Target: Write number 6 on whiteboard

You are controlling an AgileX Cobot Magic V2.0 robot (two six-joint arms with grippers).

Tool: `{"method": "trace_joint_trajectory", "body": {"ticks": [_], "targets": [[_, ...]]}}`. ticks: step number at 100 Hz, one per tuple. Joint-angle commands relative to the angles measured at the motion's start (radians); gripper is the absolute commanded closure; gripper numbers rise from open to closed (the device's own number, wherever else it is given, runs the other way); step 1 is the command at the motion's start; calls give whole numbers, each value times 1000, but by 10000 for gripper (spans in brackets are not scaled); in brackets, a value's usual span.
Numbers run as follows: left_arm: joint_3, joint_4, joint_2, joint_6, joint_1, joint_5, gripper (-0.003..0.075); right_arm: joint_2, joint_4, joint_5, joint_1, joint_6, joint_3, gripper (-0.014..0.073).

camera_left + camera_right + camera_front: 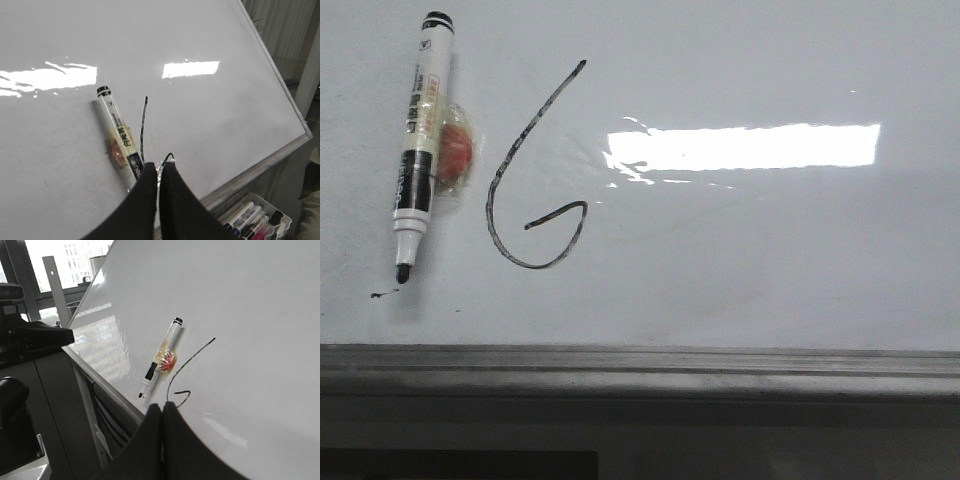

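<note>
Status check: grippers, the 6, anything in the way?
Left gripper shut, empty. Right gripper shut, empty. 6 drawn on whiteboard. Uncapped marker lies left of it, nothing covering the 6.

Left claw [159,172] closed; marker [119,132] lying on whiteboard [225,115] beside number 6 [143,125].

The board [740,270] is glossy white with a bright white glare and a grey edge strip. The 6 [530,180] is a thin black line. The marker [418,140] is white with black cap, band and tip, over a yellow-and-red blob [455,150]. Both grippers' fingers [150,200] look black.
</note>
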Motion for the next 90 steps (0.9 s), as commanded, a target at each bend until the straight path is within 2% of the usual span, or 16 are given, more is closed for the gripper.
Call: {"method": "trace_joint_trajectory", "body": {"ticks": [1, 53, 58, 67, 73, 82, 90], "targets": [[-10, -11, -8, 1, 0, -66, 739, -5, -12, -88, -8, -3, -17, 658], [26, -22, -8, 1, 2, -68, 739, -5, -12, -87, -8, -3, -17, 658], [26, 31, -8, 1, 8, -70, 739, -5, -12, -87, -8, -3, -17, 658], [33, 246, -8, -6, 39, -84, 739, -5, -12, -87, -8, -3, -17, 657], [49, 353, -8, -79, 72, -115, 739, -5, -12, -87, -8, -3, -17, 658], [72, 392, -8, -231, 150, -158, 739, -5, -12, -87, -8, -3, -17, 658], [99, 421, -8, -295, 235, -185, 739, -5, -12, -87, -8, -3, -17, 657]]}}
